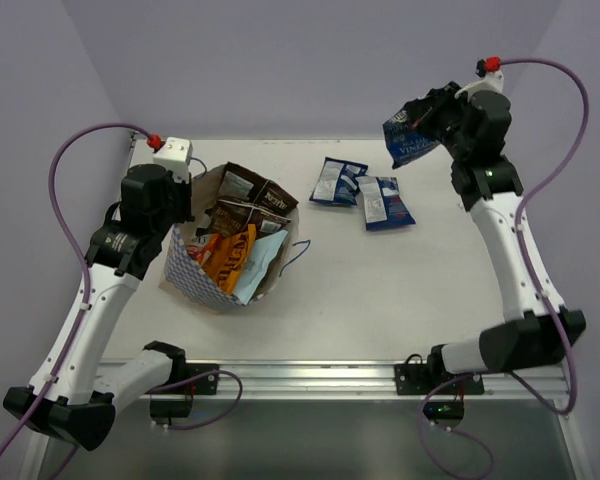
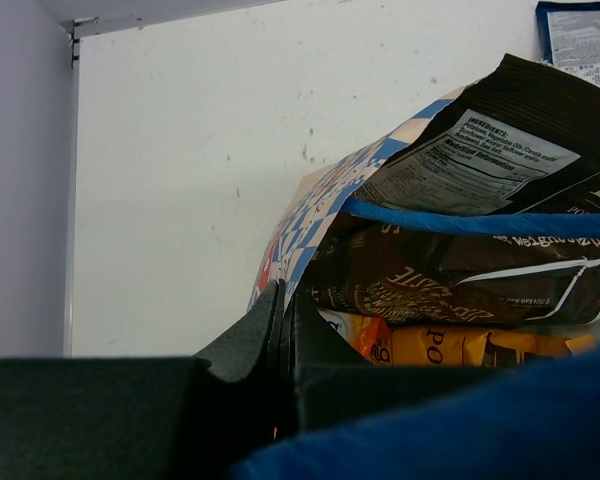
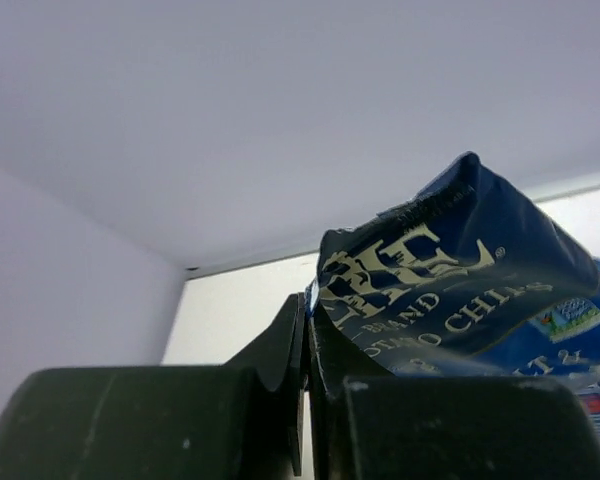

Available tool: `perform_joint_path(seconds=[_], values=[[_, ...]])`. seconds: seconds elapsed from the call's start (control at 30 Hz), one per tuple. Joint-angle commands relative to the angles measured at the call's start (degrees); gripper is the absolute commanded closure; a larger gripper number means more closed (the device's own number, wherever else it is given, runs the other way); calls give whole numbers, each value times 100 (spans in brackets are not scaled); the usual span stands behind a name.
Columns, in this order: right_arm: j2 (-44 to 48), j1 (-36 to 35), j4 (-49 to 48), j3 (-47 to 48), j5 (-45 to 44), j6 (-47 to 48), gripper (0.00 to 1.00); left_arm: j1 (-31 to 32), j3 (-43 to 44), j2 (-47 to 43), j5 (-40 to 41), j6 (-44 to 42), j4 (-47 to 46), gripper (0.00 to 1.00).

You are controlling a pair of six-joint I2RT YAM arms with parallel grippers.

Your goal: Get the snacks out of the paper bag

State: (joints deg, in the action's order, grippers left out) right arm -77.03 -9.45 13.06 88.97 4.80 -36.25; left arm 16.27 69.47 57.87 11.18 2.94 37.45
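The right gripper [image 3: 305,330] is clamped on the edge of a dark blue chip packet [image 3: 450,270], which hangs in the air over the far right of the table [image 1: 380,290], well above the surface. The wrist view shows cream lettering on it: "BRAND", most of "POTATO CHIPS", and "SALT &" at the edge. The brand word above is cut off by the crease.

By my judgement the step in hand is setting this packet down. It would go best lowered onto bare table beside the two blue packets already out, one [image 1: 337,182] overlapping the other [image 1: 383,202]. It should not land on top of them, and the fingers should part only once it is low, so it does not flutter off the far edge.

The left gripper [image 2: 285,310] has its fingers pressed together at the rim of the paper bag [image 1: 195,275]. It appears to pinch the checkered wall, though the paper between the pads is hard to make out. The bag stands at the left of the table with its mouth open upward, and holding it steady there makes the next reach easier.

Inside it are dark brown packets [image 1: 248,190], an orange packet [image 1: 230,255] and a light blue packet [image 1: 263,262]. One brown back panel reads "INGREDIENTS" and "Nutrition Information".
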Motion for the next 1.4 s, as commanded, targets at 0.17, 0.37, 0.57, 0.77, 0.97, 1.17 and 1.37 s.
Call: perform_joint_path(seconds=[0.17,0.37,0.57,0.77,0.97,1.17,1.37], values=[[-1771,1402,-997,-229,593,22,100,34,119,-39,-204,31,-528,100],[-659,1798,-509,-2372,243,-287,49,34,93,-30,-397,22,-555,100],[934,1140,485,-2824,214,30,30,34,268,5,-564,22,-528,100],[1762,-889,76,-2386,1223,1189,33,34,313,-21,-731,-57,-528,100],[771,-2454,336,-1157,1937,3052,32,34,295,-91,-898,-118,-520,100],[-660,-3606,714,152,1990,4441,31,34,348,-118,-1065,-145,-476,100],[-2067,-4038,1181,1279,1490,4882,30,34,409,-135,-1092,-145,-397,100]])
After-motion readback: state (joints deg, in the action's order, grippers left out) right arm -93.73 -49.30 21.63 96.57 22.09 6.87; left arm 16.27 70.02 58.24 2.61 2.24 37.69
